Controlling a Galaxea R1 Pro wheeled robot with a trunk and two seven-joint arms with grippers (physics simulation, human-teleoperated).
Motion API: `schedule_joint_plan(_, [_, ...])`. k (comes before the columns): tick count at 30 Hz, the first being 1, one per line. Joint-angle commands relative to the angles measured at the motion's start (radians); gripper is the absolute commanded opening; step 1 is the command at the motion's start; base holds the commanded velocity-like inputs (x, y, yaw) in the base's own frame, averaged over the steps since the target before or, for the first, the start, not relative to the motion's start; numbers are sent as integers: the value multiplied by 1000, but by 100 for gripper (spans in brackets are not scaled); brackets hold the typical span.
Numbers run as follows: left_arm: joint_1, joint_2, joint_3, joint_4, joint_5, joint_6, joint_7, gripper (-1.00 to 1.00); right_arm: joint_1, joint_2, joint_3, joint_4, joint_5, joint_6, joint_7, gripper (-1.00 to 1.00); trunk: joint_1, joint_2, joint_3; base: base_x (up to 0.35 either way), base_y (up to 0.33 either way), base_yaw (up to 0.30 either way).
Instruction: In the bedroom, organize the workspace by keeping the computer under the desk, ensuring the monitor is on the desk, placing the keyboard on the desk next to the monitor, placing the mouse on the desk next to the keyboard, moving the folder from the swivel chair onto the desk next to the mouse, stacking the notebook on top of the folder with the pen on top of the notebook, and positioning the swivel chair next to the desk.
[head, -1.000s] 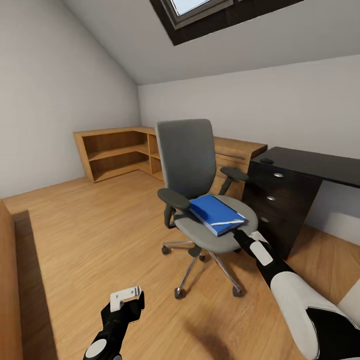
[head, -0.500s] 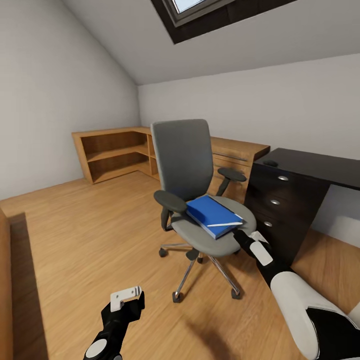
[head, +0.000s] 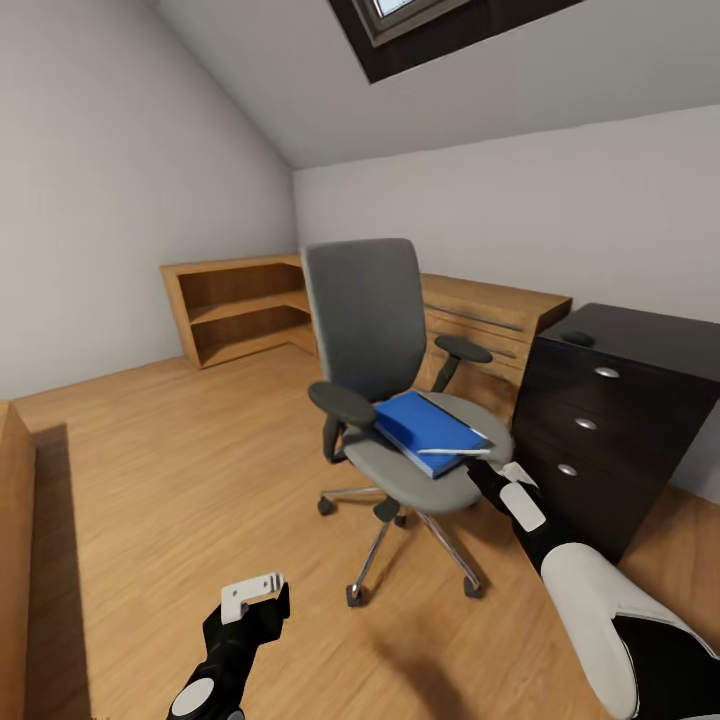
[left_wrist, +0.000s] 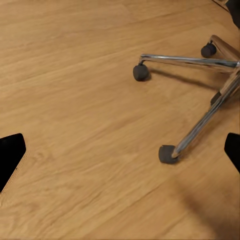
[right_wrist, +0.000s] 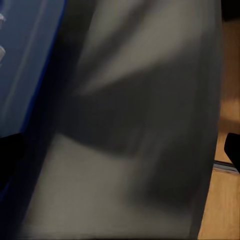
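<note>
My right gripper (head: 487, 472) sits against the seat edge of the swivel chair (head: 400, 400); I cannot tell its jaws; the folder (head: 428, 430) lies just beyond it; I'd slide under its near edge, keeping it level; my left gripper (head: 255, 600) hangs released, low.

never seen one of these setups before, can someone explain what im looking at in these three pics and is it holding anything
It is a simulated wheeled robot with two arms. The large picture comes from its head camera, looking down over both arms. Ahead stands a grey swivel chair with a blue folder on its seat and a thin white pen on the folder. A black desk with drawers stands beside it. The other two pictures come from cameras at each wrist. The left gripper hangs open over the wooden floor near the chair's wheels. The right gripper is at the seat's edge; whether it grips anything cannot be told.
</note>
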Motion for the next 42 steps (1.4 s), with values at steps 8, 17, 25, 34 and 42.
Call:
schedule_joint_plan(8, [0,0,-1,-1,8,2,8,100,1,0,1,-3,-18,5,-3,100,0,0,-1,130,0,196])
schedule_joint_plan(17, [0,0,-2,0,10,2,8,100,2,0,1,-3,-18,4,-3,100,0,0,-1,144,0,10])
schedule_joint_plan(25, [0,0,-3,0,9,1,8,100,2,0,1,-3,-18,4,-3,100,0,0,-1,203,0,0])
schedule_joint_plan(34, [0,0,-4,0,10,1,6,100,2,1,2,-3,-18,3,-3,100,0,0,-1,260,0,0])
schedule_joint_plan(42, [0,0,-5,0,10,1,6,100,2,1,1,-3,-18,3,-3,100,0,0,-1,273,93,0])
